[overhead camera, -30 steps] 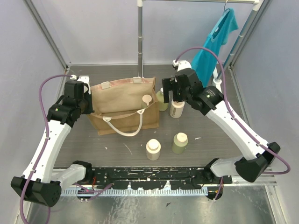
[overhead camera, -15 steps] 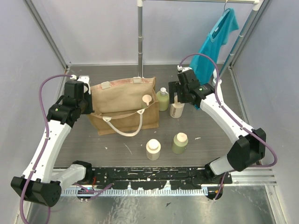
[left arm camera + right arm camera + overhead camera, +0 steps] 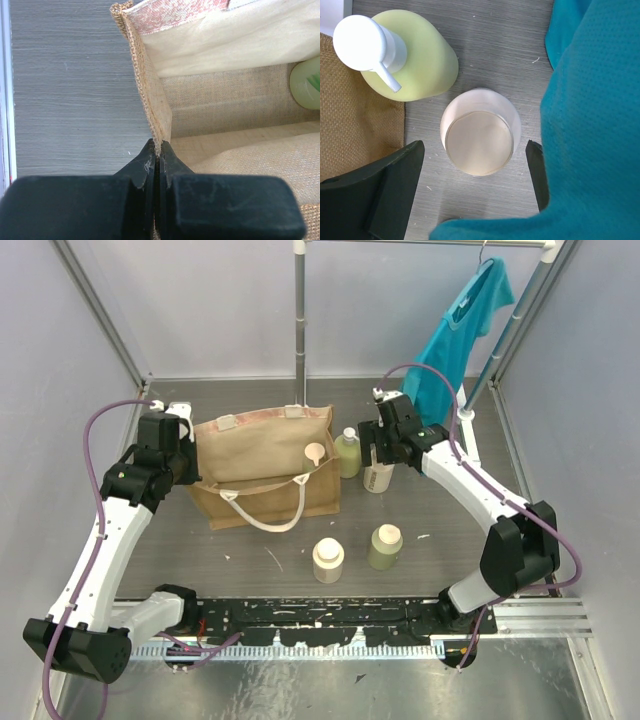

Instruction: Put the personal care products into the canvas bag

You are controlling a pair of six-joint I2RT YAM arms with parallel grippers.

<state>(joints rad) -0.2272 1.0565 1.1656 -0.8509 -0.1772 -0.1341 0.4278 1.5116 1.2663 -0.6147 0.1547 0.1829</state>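
Open, empty right end effector [image 3: 475, 150] is straddling the cream bottle [image 3: 479, 142], maybe crowding the pump bottle [image 3: 420, 60] just beside it into tipping. Meanwhile the left end effector [image 3: 158, 150] is pinching the canvas bag [image 3: 145, 90] rim.

Teal shirt [image 3: 464, 322] hangs at back right, lower hem apparently near grey table [image 3: 250, 550]; upright metal pole [image 3: 299, 330] stands back centre.

R gripper [image 3: 377, 450] dropped over cream bottle [image 3: 479, 135], jaws prob. narrowing.
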